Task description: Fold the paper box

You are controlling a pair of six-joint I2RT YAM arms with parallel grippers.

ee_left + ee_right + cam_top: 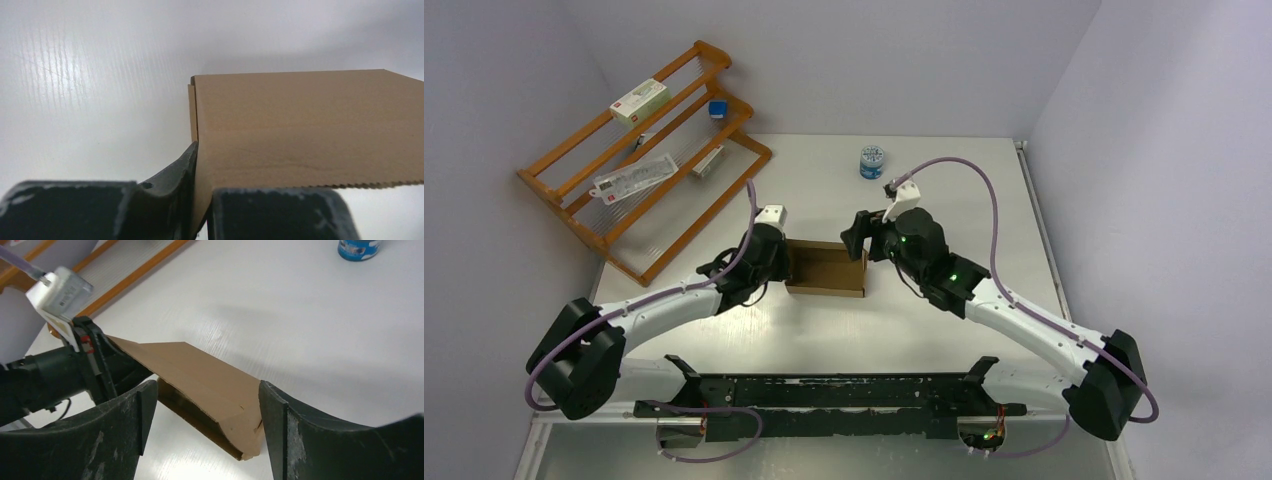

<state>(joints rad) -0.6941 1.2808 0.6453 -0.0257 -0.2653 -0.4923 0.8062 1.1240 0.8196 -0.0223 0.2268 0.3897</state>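
The paper box [826, 268], plain brown cardboard, lies partly folded in the middle of the table between my two arms. My left gripper [782, 262] is at the box's left end. In the left wrist view it [204, 197] is shut on a side wall of the box [300, 125], with the cardboard pinched between the fingers. My right gripper [861, 236] hovers at the box's right end. In the right wrist view it [207, 412] stands open, its fingers [142, 412] either side of the box's raised corner [235, 410] and apart from it.
A slanted wooden rack [574, 195] stands at the back left with white cartons [639, 100], a plastic packet [634, 178] and a small blue item [717, 108]. A blue-labelled jar [873, 161] stands at the back centre. Walls close in on the left, back and right.
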